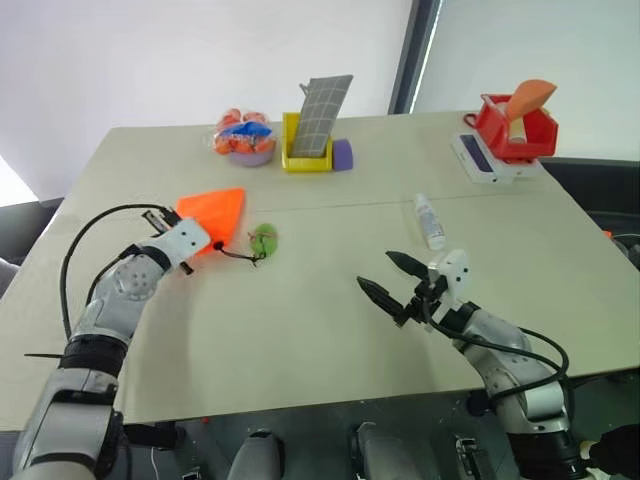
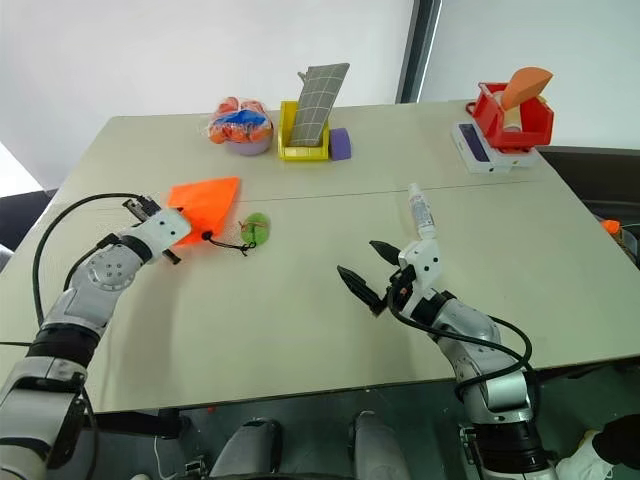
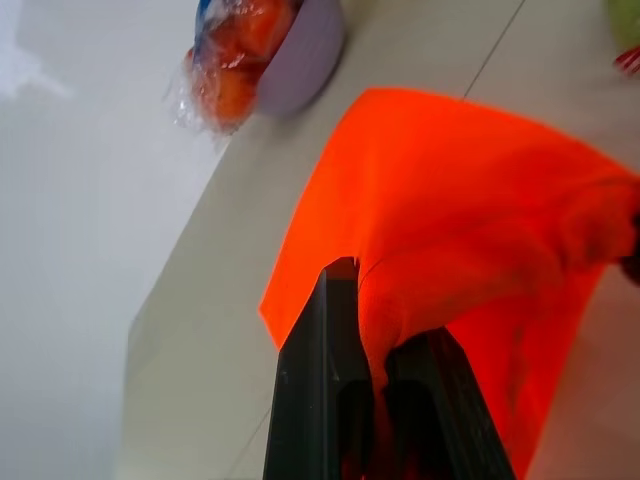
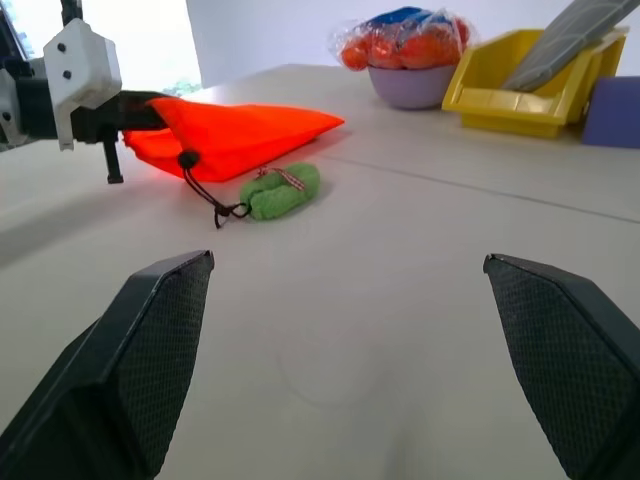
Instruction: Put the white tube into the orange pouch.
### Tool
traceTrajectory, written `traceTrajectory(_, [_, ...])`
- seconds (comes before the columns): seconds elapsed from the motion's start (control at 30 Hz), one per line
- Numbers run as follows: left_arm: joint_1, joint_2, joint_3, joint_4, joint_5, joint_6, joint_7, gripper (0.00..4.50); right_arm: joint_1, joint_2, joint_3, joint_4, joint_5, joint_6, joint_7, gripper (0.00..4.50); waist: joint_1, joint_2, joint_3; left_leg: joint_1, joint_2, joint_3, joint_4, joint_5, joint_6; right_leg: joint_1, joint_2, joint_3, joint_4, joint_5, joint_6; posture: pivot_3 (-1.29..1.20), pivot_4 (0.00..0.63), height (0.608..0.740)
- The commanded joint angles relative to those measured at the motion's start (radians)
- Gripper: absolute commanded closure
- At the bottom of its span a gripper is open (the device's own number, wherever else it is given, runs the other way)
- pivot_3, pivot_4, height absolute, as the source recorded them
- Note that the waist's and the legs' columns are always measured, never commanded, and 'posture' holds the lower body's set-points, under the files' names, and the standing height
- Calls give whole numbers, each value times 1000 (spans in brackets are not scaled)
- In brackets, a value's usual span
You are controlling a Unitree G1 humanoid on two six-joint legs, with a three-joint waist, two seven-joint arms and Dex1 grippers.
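1. I find the left end effector (image 3: pixel 385 400) pressed together on a fold of the orange pouch (image 1: pixel 212 213); the left wrist view shows fabric bunched between the two black fingers (image 3: pixel 320 390), a detail the head views cannot resolve.
2. The pouch lies on the bench (image 1: pixel 300 300) at my left, its black cord (image 4: pixel 200 190) running to a green fuzzy ball (image 1: pixel 264 238) just beside it (the right wrist view shows cord and ball most plainly).
3. The right end effector (image 1: pixel 392 277) hovers over the bench with fingers spread wide and nothing between them; the right wrist view confirms bare bench between the pads (image 4: pixel 150 350).
4. The white tube (image 1: pixel 430 221) lies on the bench beyond the right end effector, apart from it and well apart from the pouch.
5. At the far edge I note a clear bag of orange balls (image 1: pixel 243 135) on a lilac bowl (image 4: pixel 412 86), a yellow bin (image 1: pixel 300 155) holding a tilted grey panel (image 1: pixel 325 112), and a red bin (image 1: pixel 518 128).
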Motion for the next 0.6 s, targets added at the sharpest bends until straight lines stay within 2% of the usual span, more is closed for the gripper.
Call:
traceTrajectory(0.03, [81, 13, 56, -199, -104, 103, -96, 4467, -11, 3, -13, -35, 5, -20, -5, 0, -2, 0, 0, 0, 0, 0, 0, 0, 0, 0, 0, 0, 0, 0, 0, 0, 150, 740])
traceTrajectory(0.1, [133, 11, 69, -302, -143, 179, -137, 4467, -11, 1, -17, -30, 2, -25, -6, 0, -1, 0, 0, 0, 0, 0, 0, 0, 0, 0, 0, 0, 0, 0, 0, 0, 150, 740])
traceTrajectory(0.27, [250, -46, 49, -684, -250, 497, -214, 4467, -48, -6, -54, 50, -32, -54, -41, 0, 4, 0, 0, 0, 0, 0, 1, 0, 0, 0, -1, 0, 0, -1, 0, 0, 150, 740])
traceTrajectory(0.37, [227, -90, 15, -826, -290, 673, -224, 4467, -85, -1, -92, 107, -36, -70, -70, 0, 5, 0, 0, 0, 0, 0, 3, 0, 0, 1, 0, 0, 0, -2, 2, 0, 150, 740])
traceTrajectory(0.6, [56, -203, -4, -935, -366, 979, -184, 4467, -163, -16, -147, 241, -94, -108, -147, 0, 0, 0, 0, 0, 0, -1, 3, 0, 0, 2, 1, 0, 1, -2, 2, 0, 150, 740])
